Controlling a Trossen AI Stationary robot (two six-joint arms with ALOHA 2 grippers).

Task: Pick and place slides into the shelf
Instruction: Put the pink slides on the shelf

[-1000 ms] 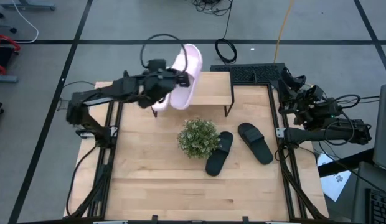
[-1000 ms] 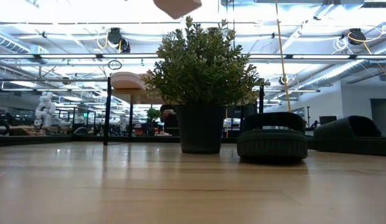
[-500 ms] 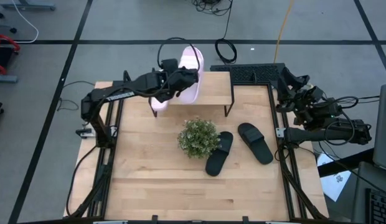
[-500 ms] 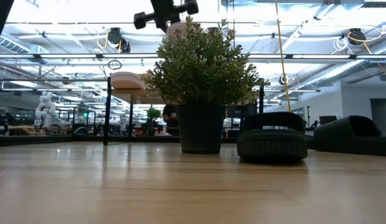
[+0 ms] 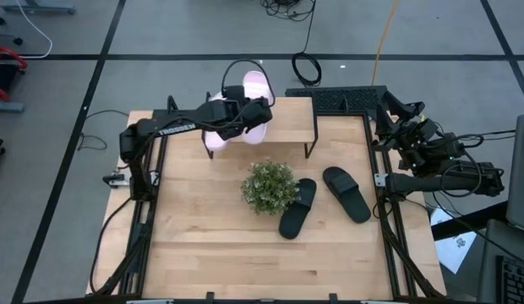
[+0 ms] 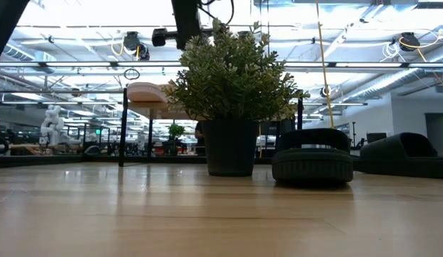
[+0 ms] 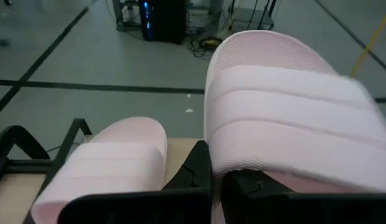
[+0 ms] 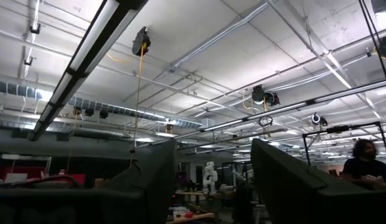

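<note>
My left gripper (image 5: 245, 111) reaches over the shelf (image 5: 289, 120), a light wood plank on thin black legs at the table's far edge, and is shut on a pale pink slide (image 5: 259, 87). A second pink slide (image 7: 112, 163) lies sole down on the plank's left end. Two black slides (image 5: 297, 208) (image 5: 347, 193) lie on the table right of the plant. My right gripper (image 5: 389, 108) waits open at the table's far right, pointing upward. In the low view the plant hides the held slide. My left gripper holds the pink slide by its side edge beside the broad strap (image 7: 225, 167), pinched between the two fingers (image 7: 196, 177). The fingers point toward the table's far edge, slanting down. The slide sits strap up, its toe past the shelf's far edge; whether its sole touches the plank I cannot tell.
A small green plant (image 5: 269, 186) in a dark pot stands mid-table, in front of the shelf. The shelf's right half (image 5: 297, 118) is bare wood. A black keyboard (image 5: 346, 97) lies beyond the shelf's right end. Open tabletop (image 5: 245, 262) spreads toward the near edge.
My left gripper has carried the pink slide lower, staying over the shelf's left part. The arm has stretched out. The other slides and the right arm have stayed put.
</note>
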